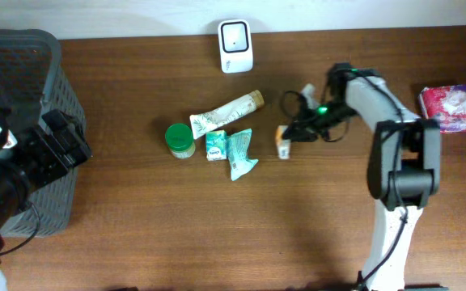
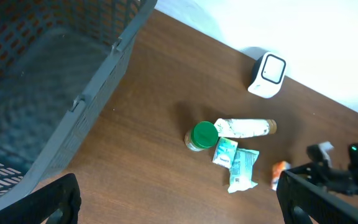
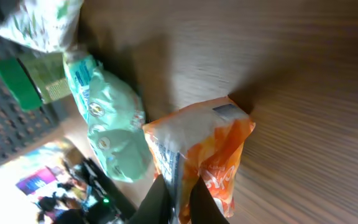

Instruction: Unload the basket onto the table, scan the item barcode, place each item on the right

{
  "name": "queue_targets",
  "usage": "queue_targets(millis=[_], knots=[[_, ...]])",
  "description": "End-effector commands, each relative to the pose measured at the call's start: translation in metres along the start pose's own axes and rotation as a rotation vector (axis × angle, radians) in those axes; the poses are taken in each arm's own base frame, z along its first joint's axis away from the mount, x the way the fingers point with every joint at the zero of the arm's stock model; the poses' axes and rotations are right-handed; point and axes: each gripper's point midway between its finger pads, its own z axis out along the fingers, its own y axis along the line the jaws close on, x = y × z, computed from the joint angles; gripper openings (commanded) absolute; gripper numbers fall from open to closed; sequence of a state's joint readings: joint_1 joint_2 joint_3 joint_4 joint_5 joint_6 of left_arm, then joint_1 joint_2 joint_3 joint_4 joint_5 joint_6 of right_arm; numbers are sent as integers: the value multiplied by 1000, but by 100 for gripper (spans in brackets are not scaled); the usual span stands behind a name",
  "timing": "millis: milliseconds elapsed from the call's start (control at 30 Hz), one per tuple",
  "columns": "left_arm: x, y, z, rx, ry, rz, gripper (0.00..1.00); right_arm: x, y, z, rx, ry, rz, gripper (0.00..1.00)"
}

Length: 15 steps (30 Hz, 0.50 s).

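Note:
A small orange-and-white packet (image 1: pixel 283 144) stands on the wooden table right of the middle. My right gripper (image 1: pixel 293 133) reaches it from the right. In the right wrist view that gripper (image 3: pixel 180 190) is shut on the packet (image 3: pixel 207 152), its dark fingers (image 3: pixel 159 200) pinching the packet's lower edge. The white barcode scanner (image 1: pixel 235 46) stands at the table's far edge and shows in the left wrist view too, as scanner (image 2: pixel 266 74). My left gripper (image 2: pixel 178 186) hangs open high over the table's left part, nothing between its fingers, next to the basket.
A grey mesh basket (image 1: pixel 35 77) fills the left side. A green-lidded jar (image 1: pixel 180 140), a pale tube (image 1: pixel 227 113) and teal packets (image 1: pixel 231 152) lie in a cluster left of the orange packet. A pink pack (image 1: pixel 452 107) sits at the far right.

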<state>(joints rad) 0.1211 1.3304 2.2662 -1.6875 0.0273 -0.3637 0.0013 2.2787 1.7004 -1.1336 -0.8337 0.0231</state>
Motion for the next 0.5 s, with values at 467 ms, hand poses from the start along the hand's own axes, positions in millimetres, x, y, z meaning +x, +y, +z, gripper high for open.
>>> queue_targets(millis=[467], knots=[[0, 0, 1, 2, 3, -14, 99, 22, -76, -92, 246, 8, 175, 31]])
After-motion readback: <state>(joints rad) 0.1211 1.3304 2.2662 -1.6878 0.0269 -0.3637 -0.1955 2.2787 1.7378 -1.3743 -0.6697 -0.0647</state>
